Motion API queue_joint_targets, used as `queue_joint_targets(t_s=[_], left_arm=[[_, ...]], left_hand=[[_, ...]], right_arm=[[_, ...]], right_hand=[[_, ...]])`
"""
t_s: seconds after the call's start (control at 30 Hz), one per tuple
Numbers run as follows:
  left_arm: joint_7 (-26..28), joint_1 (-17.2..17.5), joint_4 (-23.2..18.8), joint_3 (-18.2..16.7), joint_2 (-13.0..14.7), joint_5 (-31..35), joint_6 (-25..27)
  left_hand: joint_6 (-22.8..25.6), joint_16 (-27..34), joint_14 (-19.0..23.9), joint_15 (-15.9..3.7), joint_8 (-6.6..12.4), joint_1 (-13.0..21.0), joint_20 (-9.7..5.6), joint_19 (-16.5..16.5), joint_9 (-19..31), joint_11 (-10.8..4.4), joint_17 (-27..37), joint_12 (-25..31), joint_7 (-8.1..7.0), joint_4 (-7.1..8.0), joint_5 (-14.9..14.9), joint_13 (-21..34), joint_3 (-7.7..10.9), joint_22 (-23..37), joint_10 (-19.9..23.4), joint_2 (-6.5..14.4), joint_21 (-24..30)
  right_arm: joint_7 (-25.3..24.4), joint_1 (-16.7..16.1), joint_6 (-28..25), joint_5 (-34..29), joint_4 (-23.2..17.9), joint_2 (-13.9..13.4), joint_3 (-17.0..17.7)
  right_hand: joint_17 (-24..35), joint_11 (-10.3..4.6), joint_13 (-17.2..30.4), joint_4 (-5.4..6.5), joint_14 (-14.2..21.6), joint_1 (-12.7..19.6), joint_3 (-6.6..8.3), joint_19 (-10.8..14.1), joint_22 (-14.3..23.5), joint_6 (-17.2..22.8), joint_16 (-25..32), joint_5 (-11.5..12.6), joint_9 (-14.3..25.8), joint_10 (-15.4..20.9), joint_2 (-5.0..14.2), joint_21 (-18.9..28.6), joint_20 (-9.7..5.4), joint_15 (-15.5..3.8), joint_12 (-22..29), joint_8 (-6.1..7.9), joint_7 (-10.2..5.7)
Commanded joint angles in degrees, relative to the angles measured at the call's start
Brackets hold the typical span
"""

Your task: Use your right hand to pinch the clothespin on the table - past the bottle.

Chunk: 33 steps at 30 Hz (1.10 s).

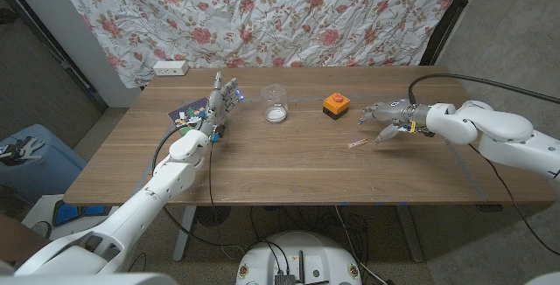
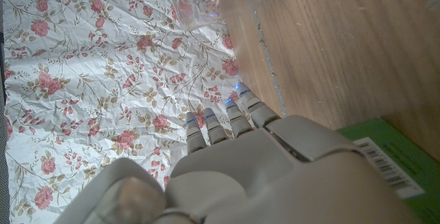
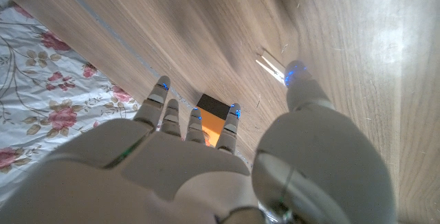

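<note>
right hand [image 1: 382, 113] over clothespin [image 1: 357, 143], fingers spread, grasping nothing; left hand [image 1: 220, 100] upright, fingers released.

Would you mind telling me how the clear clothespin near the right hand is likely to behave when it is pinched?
The clothespin looks small, thin and see-through, so it is probably light and may skid on the smooth table if nudged. It lies flat, so rolling seems unlikely. The right hand hovers beside it, fingers apart; a glancing touch could flick it away.

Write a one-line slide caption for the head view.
Right robot hand hovers open above the clear clothespin on the wooden table, beside an orange block.
</note>
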Motion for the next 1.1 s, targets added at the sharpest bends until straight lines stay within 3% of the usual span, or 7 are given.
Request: queue_joint_targets(t_s=[0.03,0.63,0.77,1.1], left_arm=[[0.02,-0.05,0.05,0.05,-0.05,0.04,-0.01],[0.0,-0.03,0.05,0.03,-0.02,0.02,-0.01],[0.0,-0.02,0.03,0.03,-0.01,0.02,0.0],[0.0,-0.02,0.03,0.03,-0.01,0.01,0.0]], left_hand=[[0.01,0.28,0.49,-0.41,0.35,0.2,-0.05,0.35,0.27,-0.34,0.21,0.34,-0.5,0.32,0.23,0.12,0.0,0.14,0.13,0.47,0.4],[0.02,0.29,0.5,-0.41,0.36,0.2,-0.07,0.38,0.27,-0.42,0.21,0.35,-0.5,0.32,0.23,0.12,0.0,0.14,0.18,0.47,0.41],[0.02,0.28,0.48,-0.39,0.36,0.2,-0.05,0.34,0.27,-0.26,0.21,0.33,-0.5,0.32,0.23,0.12,0.0,0.14,0.12,0.47,0.4],[0.02,0.29,0.49,-0.36,0.36,0.2,-0.07,0.39,0.27,-0.43,0.21,0.35,-0.5,0.32,0.23,0.12,0.0,0.14,0.17,0.47,0.42]], right_arm=[[0.96,1.49,1.79,-2.32,2.31,1.58,-2.07],[3.36,4.22,3.29,-3.55,4.72,3.4,-4.16],[3.94,4.84,3.67,-3.69,5.14,3.79,-4.59],[1.75,4.73,3.94,-5.16,5.55,3.87,-4.74]], right_hand=[[0.14,0.54,0.25,0.18,0.04,0.11,0.15,0.64,0.07,0.12,0.13,-0.01,0.24,-0.14,-0.06,0.65,-0.97,0.23,0.54,0.14,0.04],[0.43,0.1,0.27,0.27,-0.31,0.57,0.28,1.65,0.08,2.24,0.08,0.26,0.38,0.12,0.93,0.95,-1.36,-0.54,0.59,1.22,-0.53],[0.61,0.12,0.29,0.34,-0.14,0.56,0.21,2.98,0.1,2.57,0.25,0.29,0.41,0.04,1.21,1.36,-2.7,-1.65,0.53,1.44,-0.29],[0.96,-0.13,0.32,0.48,0.79,0.49,0.08,4.3,0.12,5.89,0.79,0.28,0.46,1.09,1.9,1.49,-3.65,-2.73,0.9,2.97,-0.38]])
